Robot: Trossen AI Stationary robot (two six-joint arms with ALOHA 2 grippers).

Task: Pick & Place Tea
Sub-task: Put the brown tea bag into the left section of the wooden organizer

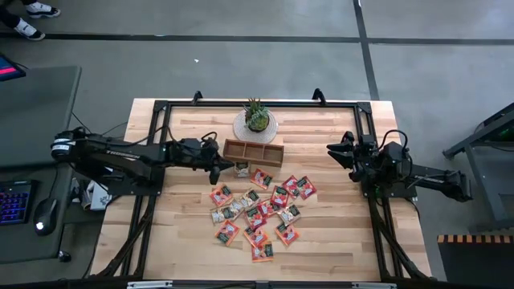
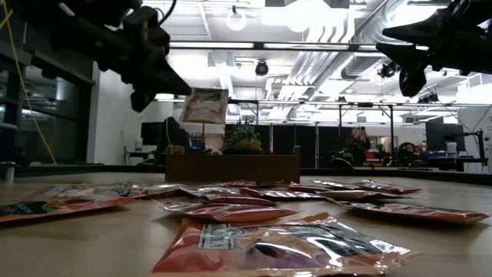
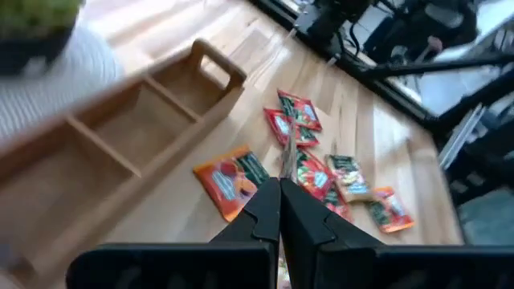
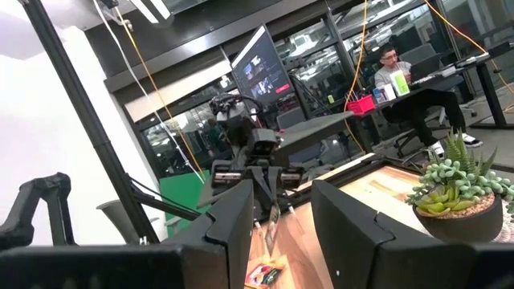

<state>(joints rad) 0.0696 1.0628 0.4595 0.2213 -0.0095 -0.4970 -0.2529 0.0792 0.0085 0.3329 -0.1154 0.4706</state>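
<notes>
Red-orange tea sachets (image 1: 257, 213) lie scattered on the table (image 1: 337, 241) before the wooden tray (image 1: 253, 152). Above the tray's near edge, the left gripper (image 1: 217, 164) pinches a pale sachet (image 2: 204, 106) in the air. Farther right, the right gripper (image 1: 341, 150) hovers with jaws parted, empty.

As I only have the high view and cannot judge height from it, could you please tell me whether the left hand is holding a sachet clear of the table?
Observer: Yes. In the low view the left hand holds a pale sachet in the air, higher than the top of the wooden tray.
Operator: Thank you. Are its fingers closed on it?
Observer: The left wrist view shows the fingers pressed together, with the sachet's edge between them.
Operator: And the right hand, please?
Observer: In its own wrist view the right hand is open, gripping nothing.
</notes>
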